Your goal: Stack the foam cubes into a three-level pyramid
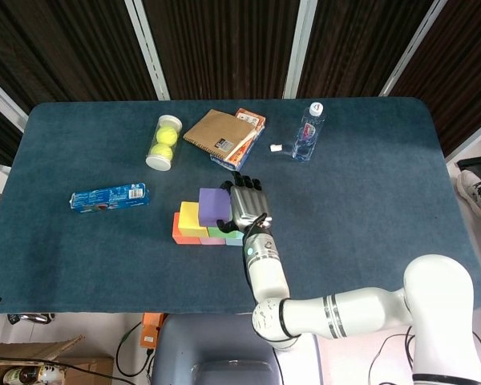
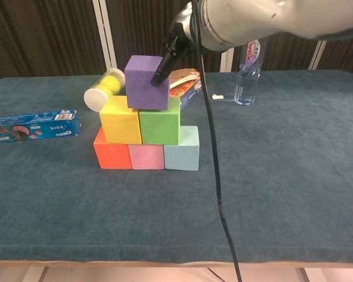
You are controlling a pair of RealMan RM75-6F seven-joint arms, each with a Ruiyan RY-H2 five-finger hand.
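Right hand: the right hand point(image 1: 244, 203) holds the purple cube point(image 2: 147, 82) from its right side, fingers pressed against the cube's face; the left hand just shows at the far left edge of the head view.
Purple cube: just left of centre in the chest view, tilted, resting on or just above the seam between the yellow cube point(image 2: 120, 120) and the green cube point(image 2: 159, 120); I cannot tell whether its underside lies flat.
Base row: the orange cube point(image 2: 112, 155), pink cube point(image 2: 146, 156) and light blue cube point(image 2: 182, 156) sit side by side, touching, under the middle pair.
Risk, tilt: if let go while tilted, the purple cube could likely rock and tumble off towards the front.
Risk, push: a sideways drag of the fingers on release might shove the yellow and green cubes apart, since foam is light.
Risk, cable: the black cable point(image 2: 215, 158) hangs just right of the stack and could brush it.
Table: dark teal cloth surface point(image 1: 369, 192).
Upper part of the head view: tennis ball tube point(image 1: 163, 142), brown notebook point(image 1: 219, 133), water bottle point(image 1: 308, 131).
Left: blue biscuit packet point(image 1: 108, 196).
Room: dark slatted panels with pale uprights behind.
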